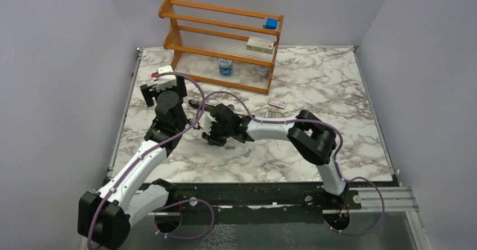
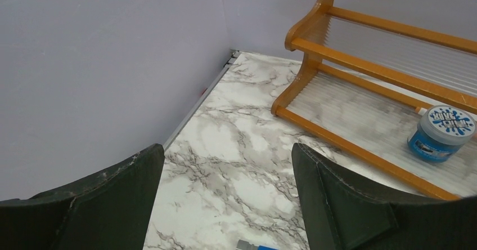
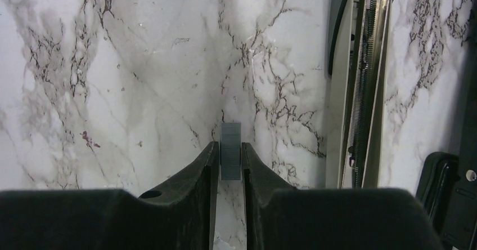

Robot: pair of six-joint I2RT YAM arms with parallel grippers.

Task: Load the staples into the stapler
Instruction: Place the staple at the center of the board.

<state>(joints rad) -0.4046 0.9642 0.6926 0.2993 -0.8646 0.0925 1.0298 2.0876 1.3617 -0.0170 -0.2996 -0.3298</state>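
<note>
Right claw (image 3: 229, 144) has its jaws drawn narrow, letting go of a short strip of the staples (image 3: 230, 163) between its fingertips over the marble table (image 3: 112, 64). Just beside that strip lies the stapler (image 3: 360, 75), opened up, its silver channel and spring facing upward. Left claw (image 2: 226, 148) hangs wide and empty above the table, near a wooden rack (image 2: 349, 64).

From high at the near edge, down over the whole desk (image 1: 337, 92). Left wrist: raised, toward the far-left rack (image 2: 365, 64), shared with top. Right wrist: close, straight down.
</note>
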